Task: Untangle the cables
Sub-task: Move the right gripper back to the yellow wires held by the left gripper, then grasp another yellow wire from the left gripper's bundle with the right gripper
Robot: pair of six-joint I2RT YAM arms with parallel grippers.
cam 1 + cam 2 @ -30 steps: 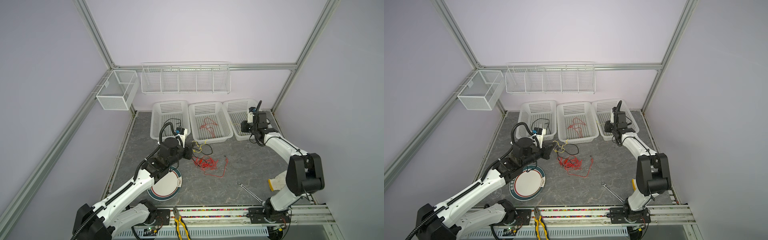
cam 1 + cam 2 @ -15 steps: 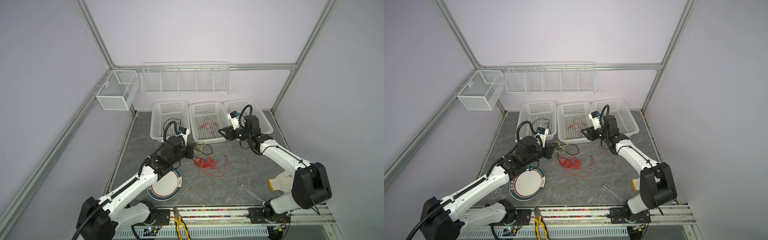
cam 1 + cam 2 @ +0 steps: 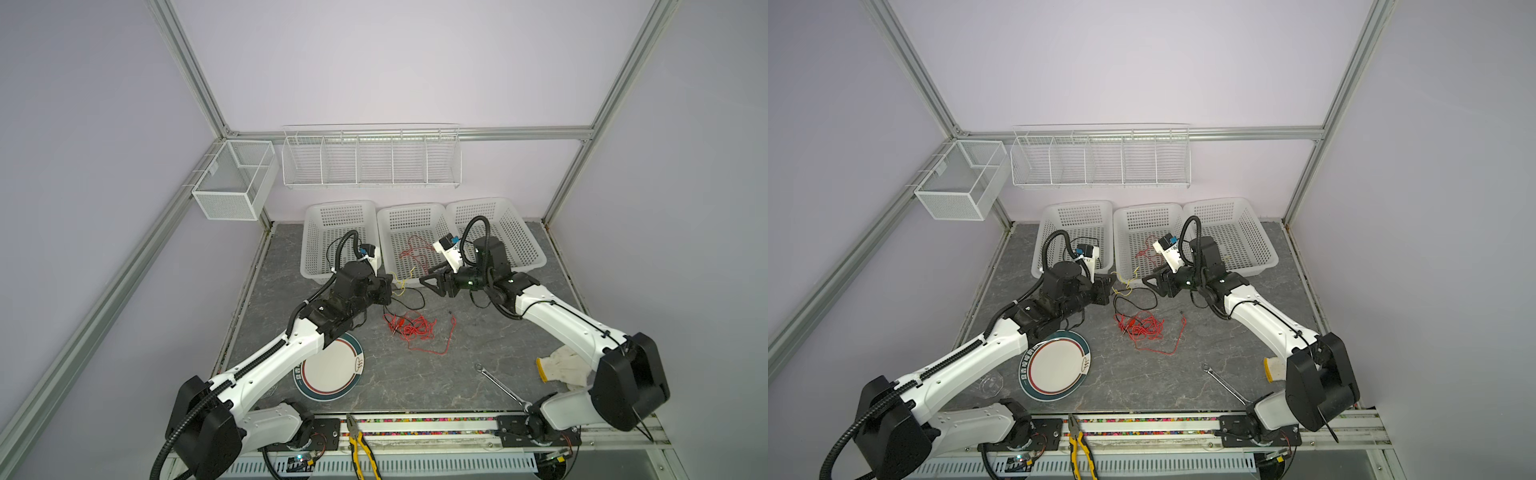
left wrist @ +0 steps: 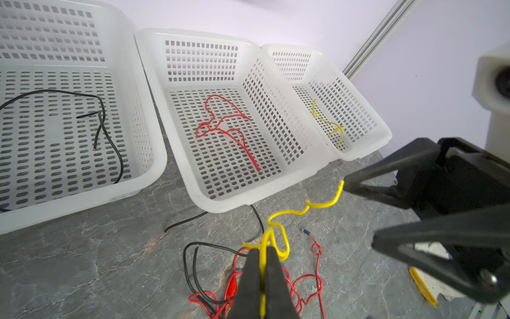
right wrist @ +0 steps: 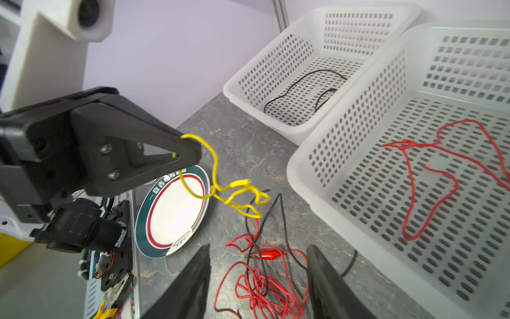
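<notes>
Grey marbled worktop (image 3: pixel 490 332) carries three white baskets (image 3: pixel 409 208), holding black cable (image 4: pixel 121 165), red cable (image 4: pixel 220 132) and yellow cable (image 4: pixel 341 135), one colour each; in front lies one red-and-black tangle (image 3: pixel 413 328); left fingers (image 4: pixel 252 276) pinch one kinked yellow cable (image 4: pixel 287 212) near it; right fingers (image 5: pixel 190 287) gape empty alongside.

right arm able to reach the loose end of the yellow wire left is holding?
Likely yes: the right gripper is open beside the end of the thin yellow wire, nothing between.
</notes>
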